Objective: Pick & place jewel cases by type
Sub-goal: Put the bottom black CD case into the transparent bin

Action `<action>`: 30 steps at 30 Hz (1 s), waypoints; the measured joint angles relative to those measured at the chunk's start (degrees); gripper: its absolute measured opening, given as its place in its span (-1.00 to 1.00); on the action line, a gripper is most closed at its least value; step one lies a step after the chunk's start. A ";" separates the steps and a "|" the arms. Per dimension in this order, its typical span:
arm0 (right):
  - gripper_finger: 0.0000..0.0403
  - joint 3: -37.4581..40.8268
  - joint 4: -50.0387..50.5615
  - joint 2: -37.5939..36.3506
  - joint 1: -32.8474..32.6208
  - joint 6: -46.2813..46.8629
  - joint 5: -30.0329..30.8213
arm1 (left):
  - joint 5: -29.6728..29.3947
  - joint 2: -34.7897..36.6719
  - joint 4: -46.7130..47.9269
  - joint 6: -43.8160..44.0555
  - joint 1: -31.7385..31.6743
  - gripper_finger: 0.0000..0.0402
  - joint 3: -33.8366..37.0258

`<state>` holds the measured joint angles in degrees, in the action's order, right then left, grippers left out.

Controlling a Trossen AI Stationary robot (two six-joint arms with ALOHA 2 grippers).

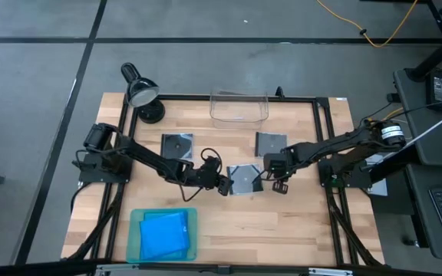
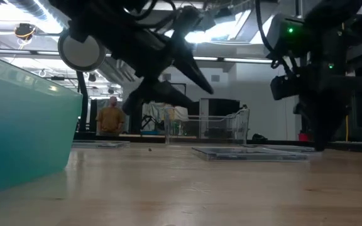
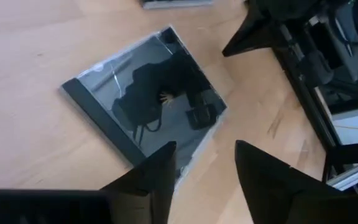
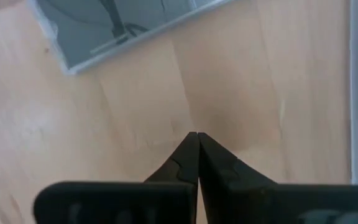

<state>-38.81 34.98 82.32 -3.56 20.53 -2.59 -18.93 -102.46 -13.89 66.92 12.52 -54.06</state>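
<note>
Three dark grey jewel cases lie flat on the wooden table: one at the far left (image 1: 178,144), one at the far right (image 1: 270,142), one in the middle (image 1: 244,178). Bright blue jewel cases (image 1: 163,234) lie in the teal tray (image 1: 138,222) near the front edge. My left gripper (image 3: 205,168) hovers open just left of the middle case (image 3: 145,102), above its near corner, fingers slanting down. My right gripper (image 4: 196,140) is shut, pointing down over bare wood to the right of that case.
A clear plastic bin (image 1: 239,107) stands at the table's far edge, and a black desk lamp (image 1: 140,92) at the far left corner. A black frame (image 1: 324,146) runs around the work area. Bare wood lies between the tray and the middle case.
</note>
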 joint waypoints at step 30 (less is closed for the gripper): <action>-0.96 3.02 -12.59 3.84 4.42 -12.29 -1.85 | 4.20 -8.01 0.39 12.50 -4.14 0.22 -0.11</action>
<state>-35.79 22.39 86.16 0.86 8.24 -4.44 -14.74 -110.46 -13.50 79.42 8.37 -54.17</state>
